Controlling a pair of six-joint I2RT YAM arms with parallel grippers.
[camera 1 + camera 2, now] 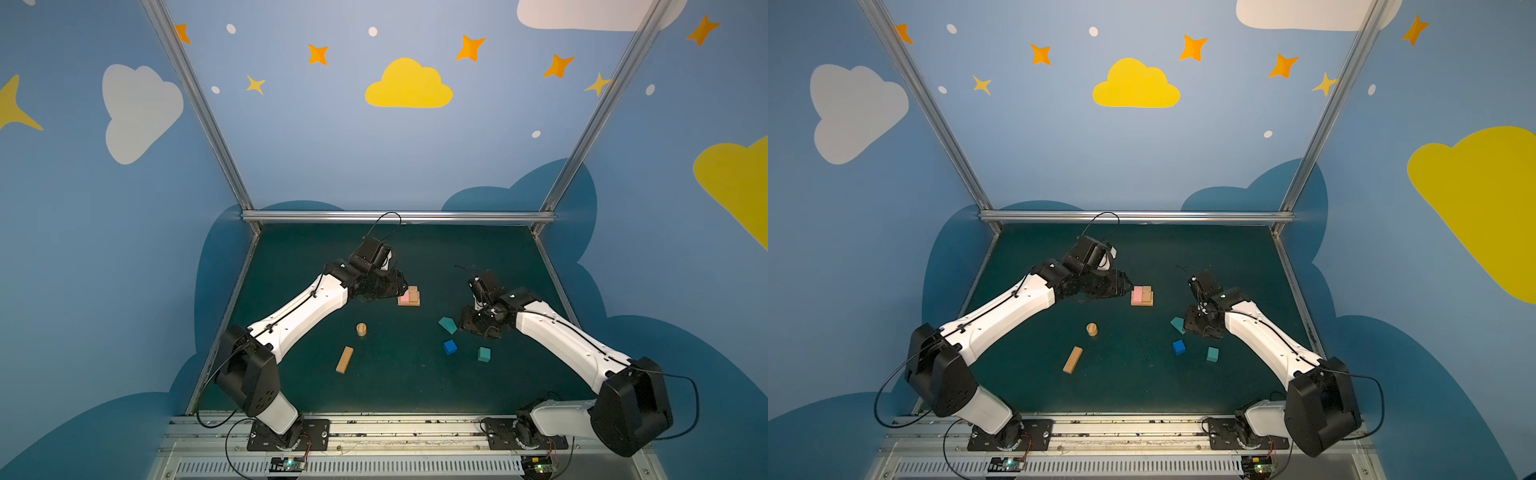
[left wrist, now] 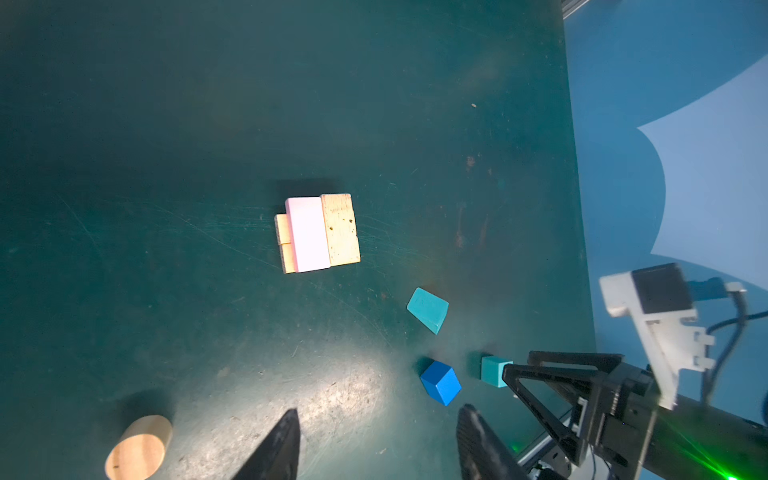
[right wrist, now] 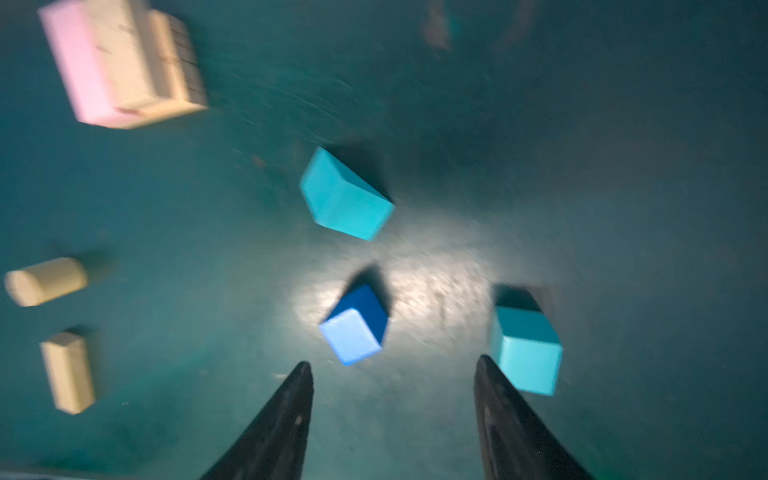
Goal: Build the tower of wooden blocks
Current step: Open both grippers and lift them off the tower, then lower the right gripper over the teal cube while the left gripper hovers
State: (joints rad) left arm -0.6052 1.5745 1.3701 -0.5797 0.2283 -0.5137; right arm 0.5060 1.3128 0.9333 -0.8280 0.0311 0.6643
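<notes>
Blue walls (image 1: 311, 145) painted with clouds and stars close in your dark green table (image 1: 395, 395). Farthest left, a loose tan bar (image 1: 345, 360) lies flat toward the front, with a tan cylinder (image 1: 361, 329) near it, farther back. Your left fingers (image 2: 282, 446) hang above the table just left of the wood block tower (image 1: 409, 296); they stand wide apart with nothing between them. You find the tower near the middle of the table: a pink bar (image 2: 308, 235) and an upper tan bar (image 2: 340, 227) lie side by side, touching, on a layer of lower tan bars (image 2: 284, 243). Right of it lies a teal house-shaped piece (image 1: 447, 325), and nearer the front a blue cube (image 1: 450, 347) and a teal cube (image 1: 483, 354), each apart from the others. Your right fingers (image 3: 286, 424) hover beside those three, spread wide and holding nothing; the right wrist view is blurred, yet it shows the blue cube just ahead of the tips and the teal cube off to one side.
</notes>
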